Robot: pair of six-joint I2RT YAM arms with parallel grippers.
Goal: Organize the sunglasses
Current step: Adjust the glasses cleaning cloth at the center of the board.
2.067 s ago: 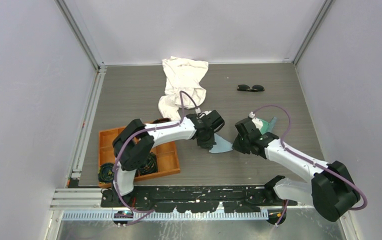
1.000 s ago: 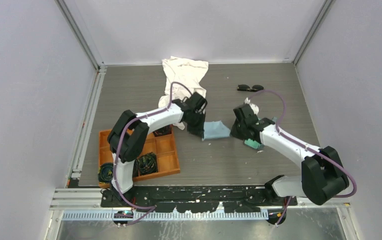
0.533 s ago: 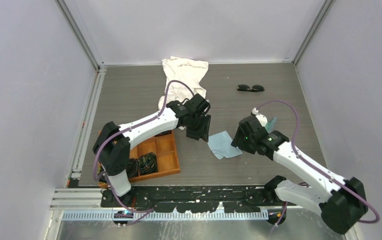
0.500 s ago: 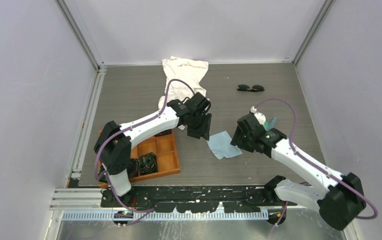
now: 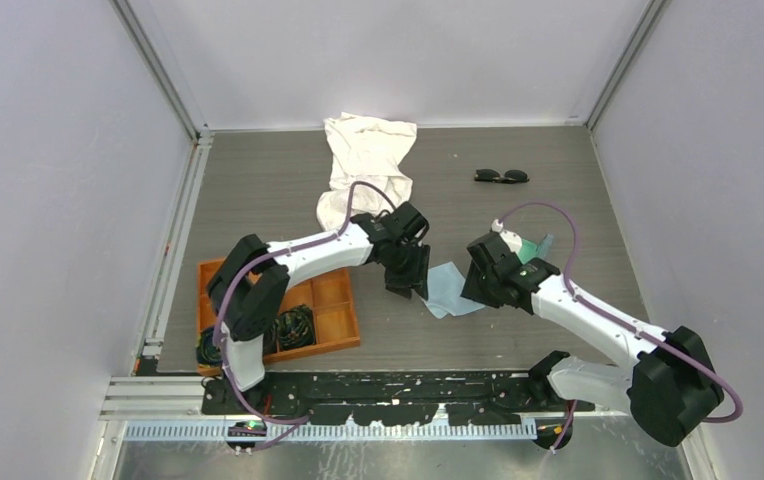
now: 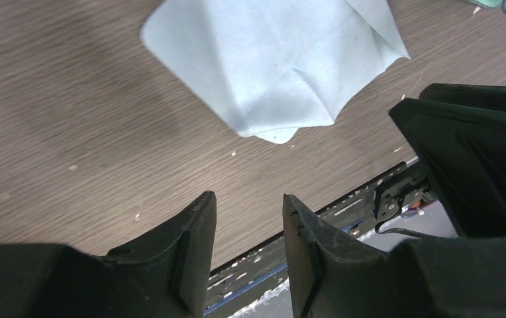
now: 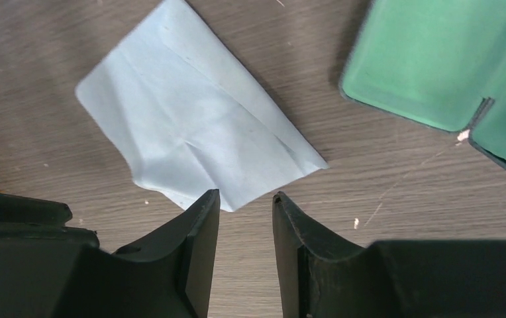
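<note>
Left fingers narrowly parted, empty; right fingers same. I see the blue cloth flat on the worktop between both. Sunglasses lie well beyond the right fingers, untouched.

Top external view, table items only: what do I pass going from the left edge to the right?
orange tray → white cloth → light blue cloth → sunglasses. The glasses case overlaps the sunglasses sideways, so it is left out.
</note>
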